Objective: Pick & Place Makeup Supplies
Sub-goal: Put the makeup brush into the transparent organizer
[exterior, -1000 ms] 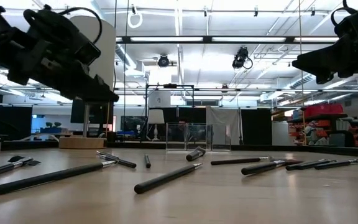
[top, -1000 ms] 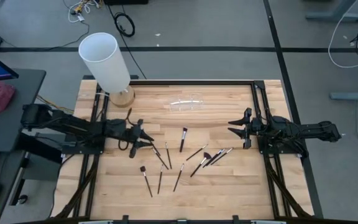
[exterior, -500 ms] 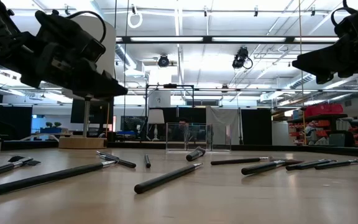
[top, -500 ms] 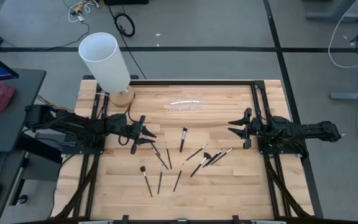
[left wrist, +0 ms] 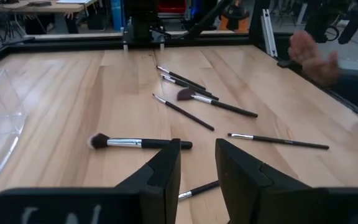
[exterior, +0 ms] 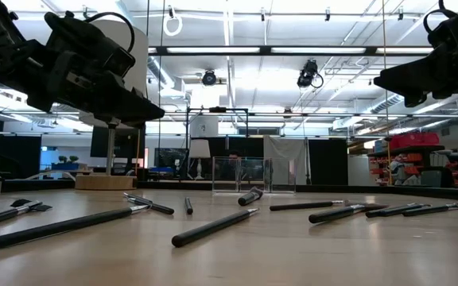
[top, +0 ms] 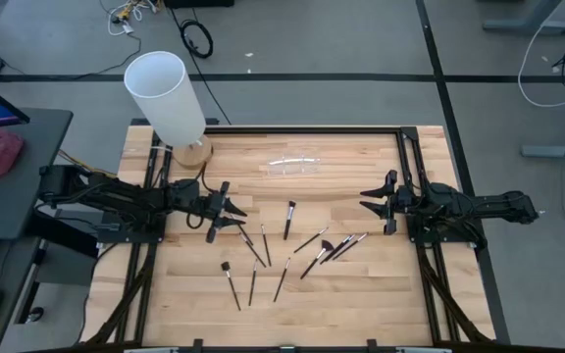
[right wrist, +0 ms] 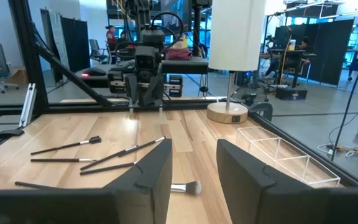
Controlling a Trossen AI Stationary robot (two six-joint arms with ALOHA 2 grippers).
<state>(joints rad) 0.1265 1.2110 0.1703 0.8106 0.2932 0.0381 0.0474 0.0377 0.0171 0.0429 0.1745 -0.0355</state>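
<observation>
Two grippers are hanging above the table with jaws parted, holding nothing: the left gripper (top: 235, 216) beside the brush cluster, the right gripper (top: 365, 203) at the table's right. About ten makeup brushes (top: 289, 220) are lying flat mid-table, fanned at differing angles, mostly lengthwise toward the front edge. Bare wooden table (top: 361, 284) is surrounding them. A white cylinder (top: 165, 96) and clear tray (top: 294, 163) are sitting at the back.

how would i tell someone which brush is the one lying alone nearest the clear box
Start from the tall white cylinder at the table's far left corner and move to the clear box beside it. The brush lies just in front of that box, mid-table, apart from the others, its dark fluffy head pointing toward the box.
</observation>
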